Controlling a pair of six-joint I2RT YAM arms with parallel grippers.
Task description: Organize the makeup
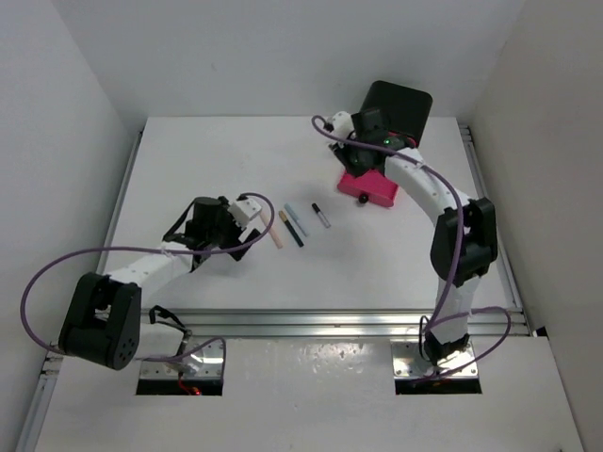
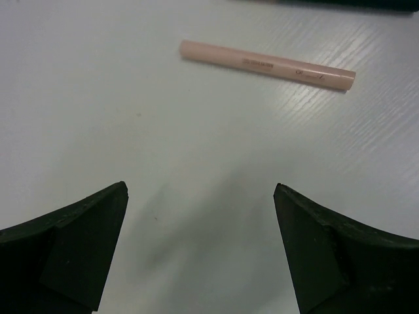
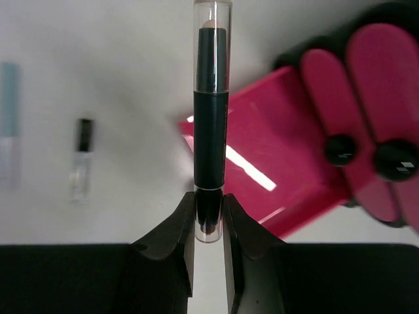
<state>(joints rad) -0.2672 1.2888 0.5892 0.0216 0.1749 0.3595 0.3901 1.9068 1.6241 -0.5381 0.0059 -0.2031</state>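
The right jaws were clamped on a black pencil (image 3: 211, 118) above the open pink drawer (image 3: 275, 127); the left jaws stood apart near a beige pencil (image 2: 267, 65) lying on the tabletop (image 2: 98, 98).

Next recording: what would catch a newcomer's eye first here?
The bright pink drawer, open in front of the black box at the far right, stands out. Over it the right claw pinches a black stick with a clear cap. The left claw gapes open near a beige pencil.

Open tabletop (image 2: 98, 98) between left tool (image 2: 200, 188) and beige pencil (image 2: 267, 65)
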